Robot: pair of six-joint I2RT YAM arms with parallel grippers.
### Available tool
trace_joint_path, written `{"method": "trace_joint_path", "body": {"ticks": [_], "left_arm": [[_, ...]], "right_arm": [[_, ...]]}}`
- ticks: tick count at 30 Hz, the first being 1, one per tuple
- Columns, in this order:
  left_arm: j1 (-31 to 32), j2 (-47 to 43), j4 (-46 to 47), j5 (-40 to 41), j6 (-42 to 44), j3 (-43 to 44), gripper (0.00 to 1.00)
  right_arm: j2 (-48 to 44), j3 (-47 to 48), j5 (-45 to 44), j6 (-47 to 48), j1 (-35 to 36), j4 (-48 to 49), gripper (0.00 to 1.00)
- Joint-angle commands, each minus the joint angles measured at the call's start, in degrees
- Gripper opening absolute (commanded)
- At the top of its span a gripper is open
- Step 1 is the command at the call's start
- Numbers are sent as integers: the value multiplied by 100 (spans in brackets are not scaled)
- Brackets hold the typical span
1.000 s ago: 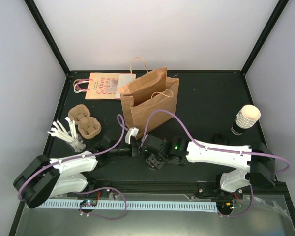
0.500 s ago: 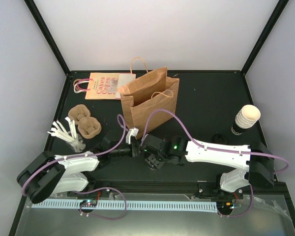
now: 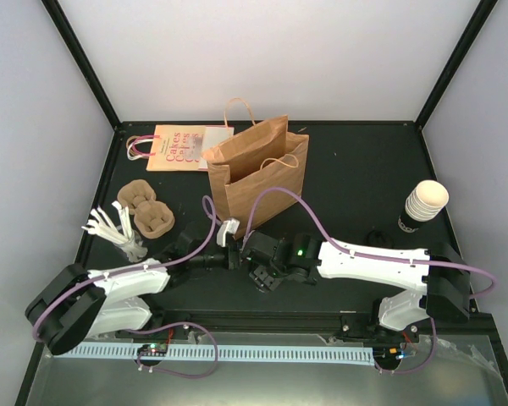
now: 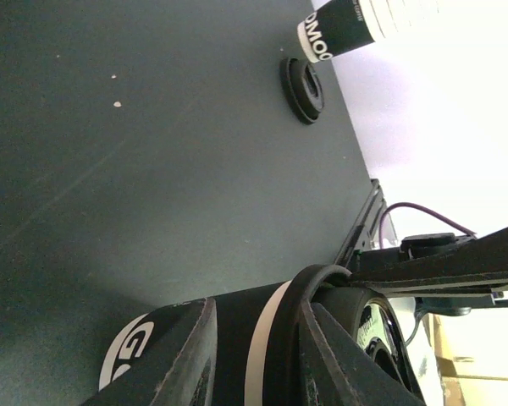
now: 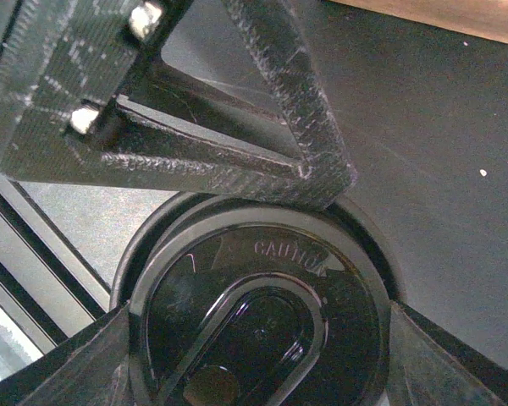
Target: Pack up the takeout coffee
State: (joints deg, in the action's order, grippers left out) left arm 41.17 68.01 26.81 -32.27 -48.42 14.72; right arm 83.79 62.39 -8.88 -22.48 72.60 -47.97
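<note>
Hardly a shift from a second ago: right arm [image 3: 364,258] sits a shade further left, left arm [image 3: 127,283] is back in place after a small sway at the shoulder, bag [image 3: 254,173] unmoved on the table [image 3: 356,169]; both tools meet just in front of the bag, and the coffee [image 4: 245,347] is right there between them, hidden from above under the wrists; right gripper [image 5: 254,364] looks straight down on the black lid [image 5: 262,321], its fingers [image 5: 68,364] hard against both sides, so it reads as clamped on the coffee from the top; left gripper [image 4: 254,372] has the cup body across its view, and one of its fingers shows at the lid's far side in the right wrist view, but squeezing or merely alongside, I cannot tell; cup resting on the table or just off it, also unclear; now the danger, as I judge it: two tools on one paper cup; if either pulls while the other holds, the wall crumples or the lid pops; a hold on the lid alone could leave the cup behind on the lift; the bag's mouth is narrow, handles up, and the purple cable [image 3: 275,196] loops across its front; a snag there could tip the bag or knock the coffee going in.
</note>
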Motion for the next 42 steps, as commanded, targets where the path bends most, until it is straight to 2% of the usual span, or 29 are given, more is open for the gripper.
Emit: {"method": "trace_joint_path", "body": {"ticks": [1, 9, 14, 23, 28, 33, 42], "left_arm": [[182, -221, -2330, 243, 289, 118, 30], [187, -1275, -3010, 345, 341, 462, 42], [181, -1750, -3562, 402, 299, 523, 44], [181, -2908, -4190, 197, -70, 306, 47], [194, -3369, -3927, -163, -561, -174, 48], [246, -3788, -3450, -192, -1080, -611, 48], [495, -3897, -2610, -75, -1765, -952, 48]], "right_arm": [[797, -583, 1311, -327, 132, -755, 68], [802, -447, 913, -658, -87, -825, 68], [715, -305, 645, -935, -321, -799, 68], [808, 49, 516, -1096, -326, -781, 68], [806, 57, 431, -1181, -329, -807, 68], [855, 192, 342, -1717, -325, -896, 68], [852, 431, 1, -2292, -26, -1121, 68]]}}
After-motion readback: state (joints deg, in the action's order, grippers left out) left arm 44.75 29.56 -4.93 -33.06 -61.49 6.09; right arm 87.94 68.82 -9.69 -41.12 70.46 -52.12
